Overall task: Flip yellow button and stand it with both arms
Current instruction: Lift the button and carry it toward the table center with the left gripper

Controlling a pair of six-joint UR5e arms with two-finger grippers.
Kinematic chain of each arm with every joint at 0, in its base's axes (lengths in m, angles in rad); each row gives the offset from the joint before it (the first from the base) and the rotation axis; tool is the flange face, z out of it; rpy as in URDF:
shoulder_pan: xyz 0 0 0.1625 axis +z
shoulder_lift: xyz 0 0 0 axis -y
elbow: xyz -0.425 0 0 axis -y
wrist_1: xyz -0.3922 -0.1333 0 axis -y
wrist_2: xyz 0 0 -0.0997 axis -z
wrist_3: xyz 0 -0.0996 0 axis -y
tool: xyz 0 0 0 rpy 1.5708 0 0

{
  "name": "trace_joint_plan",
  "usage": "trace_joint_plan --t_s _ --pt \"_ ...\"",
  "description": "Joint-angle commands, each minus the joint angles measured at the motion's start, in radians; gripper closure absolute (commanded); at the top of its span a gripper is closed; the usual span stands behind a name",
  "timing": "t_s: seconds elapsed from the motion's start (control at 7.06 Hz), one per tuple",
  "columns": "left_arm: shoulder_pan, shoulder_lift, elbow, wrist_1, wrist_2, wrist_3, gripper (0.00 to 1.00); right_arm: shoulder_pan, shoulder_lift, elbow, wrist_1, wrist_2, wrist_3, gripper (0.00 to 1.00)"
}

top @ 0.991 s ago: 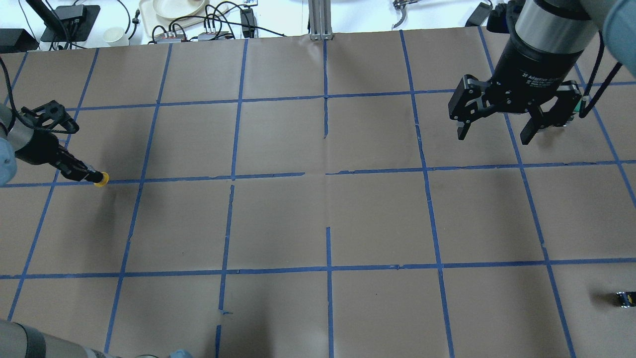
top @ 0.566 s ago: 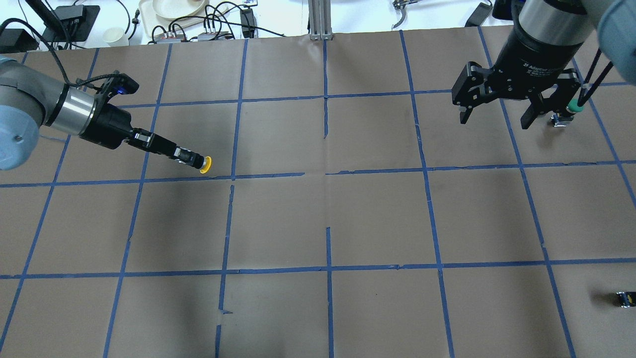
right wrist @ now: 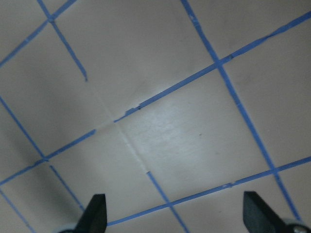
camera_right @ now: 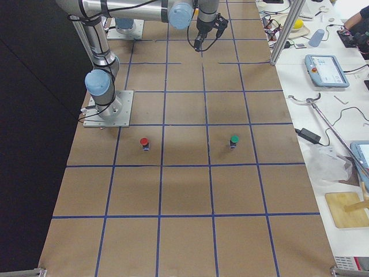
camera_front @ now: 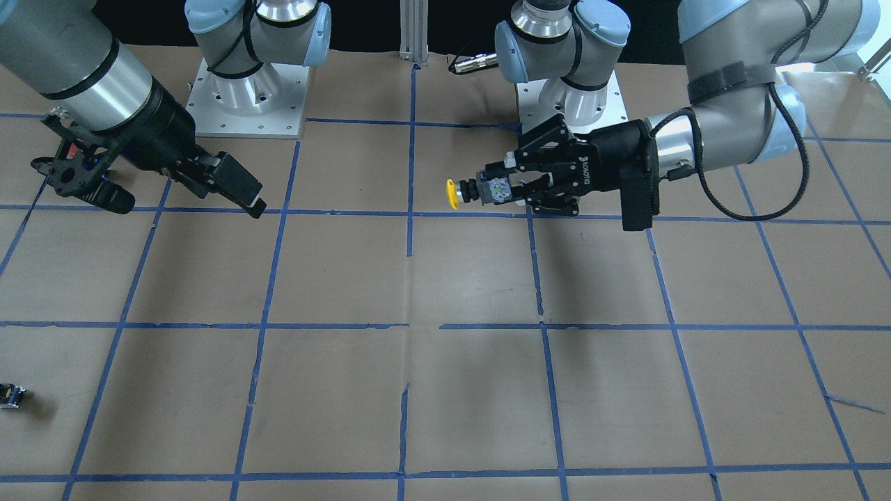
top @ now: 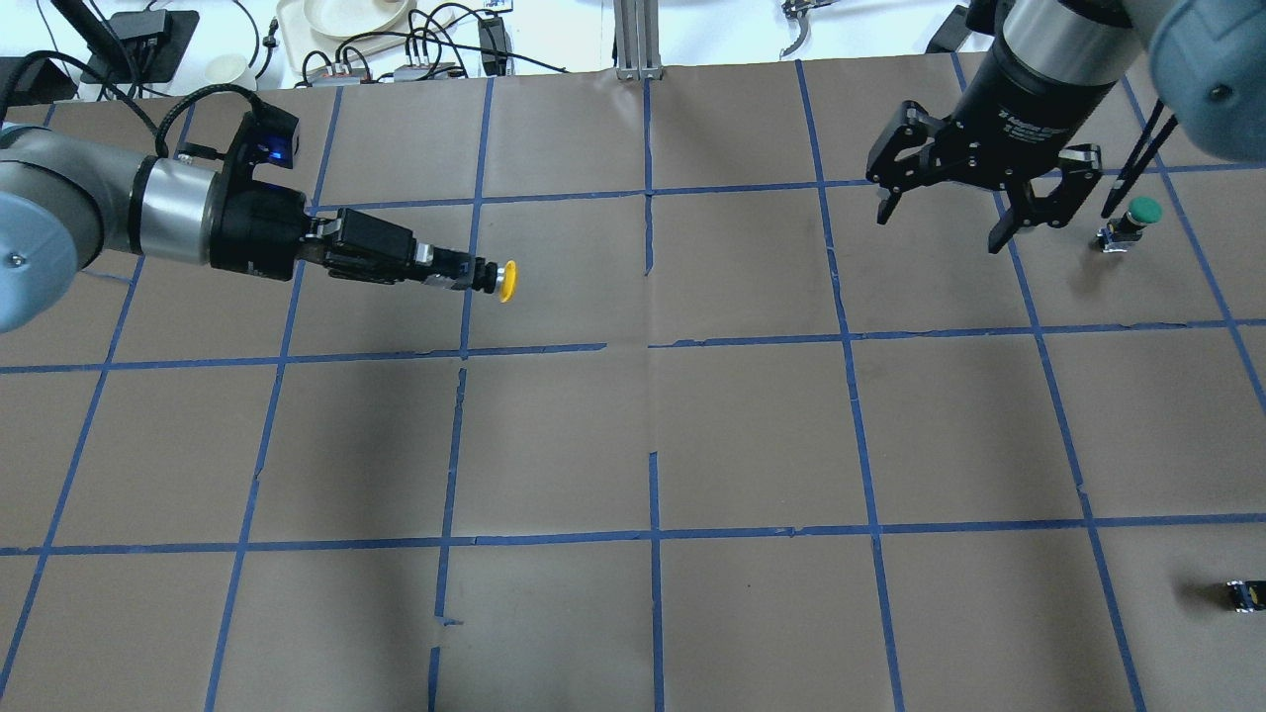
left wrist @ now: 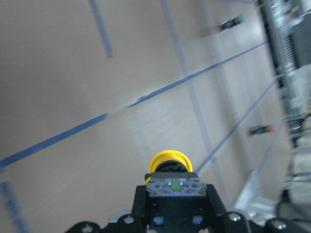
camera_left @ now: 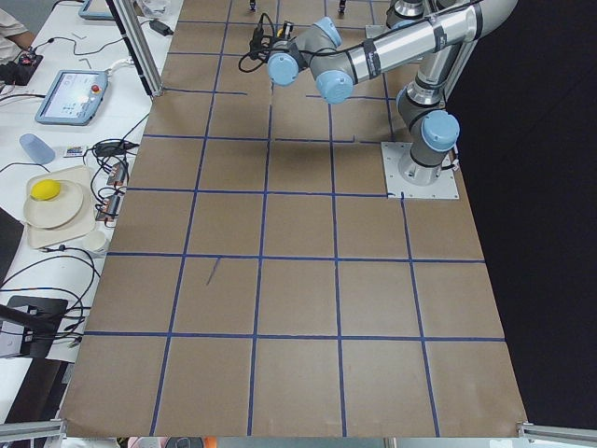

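Brown table (top: 752, 435) gridded with blue tape, yellow button (top: 507, 281), green-capped button (top: 1144, 210), red-capped button (camera_right: 144, 141)

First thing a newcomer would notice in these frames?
The yellow button is held sideways above the table by the left tool, its cap pointing toward the middle. On the other side, the right tool hangs wide open and empty, with a green button standing on the table near it.

Matt brown paper table cover (top: 752, 425), glossy yellow button (top: 506, 281)
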Motion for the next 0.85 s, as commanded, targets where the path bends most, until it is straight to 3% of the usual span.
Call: trace_joint_plan --t_s 0.0,0.14,0.57,0.71 --pt "-0.095 0.007 -0.029 -0.006 -0.235 -0.028 0.91 -0.018 0.026 -0.033 -0.006 0.285 0.304 0.0" --pt "-0.126 0.016 -0.049 -0.005 -0.336 -0.026 0.91 -0.017 0.013 -0.023 -0.036 0.373 0.412 0.0" --pt "-0.172 0.005 -0.061 -0.005 -0.395 -0.026 0.92 -0.006 -0.06 0.034 -0.026 0.544 0.592 0.0" --pt "-0.172 0.01 -0.064 -0.005 -0.394 -0.026 0.92 -0.004 -0.1 0.064 -0.023 0.55 0.617 0.0"
